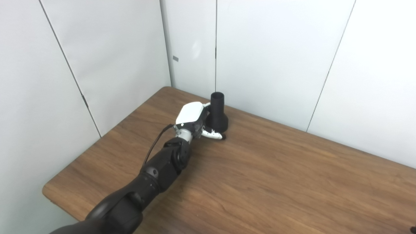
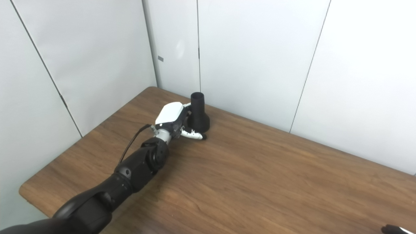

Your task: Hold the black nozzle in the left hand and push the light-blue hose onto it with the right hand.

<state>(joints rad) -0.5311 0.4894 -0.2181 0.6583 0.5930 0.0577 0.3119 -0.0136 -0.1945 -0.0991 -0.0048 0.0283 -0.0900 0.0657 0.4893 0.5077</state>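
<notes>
Reaching far, left hand (image 1: 193,118) cups upright black nozzle (image 1: 217,112).

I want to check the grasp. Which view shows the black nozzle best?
The left eye view: the black nozzle stands upright, nearer the picture's middle, the left hand at its flared base. The right eye view shows the same, further left.

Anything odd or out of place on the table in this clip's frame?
Nothing is spilled, tipped or damaged. The black nozzle stands upright near the table's far edge, with the left robot hand against its wide base. The one oddity: no light-blue hose shows in either view, and only a sliver of the right robot hand appears.
</notes>
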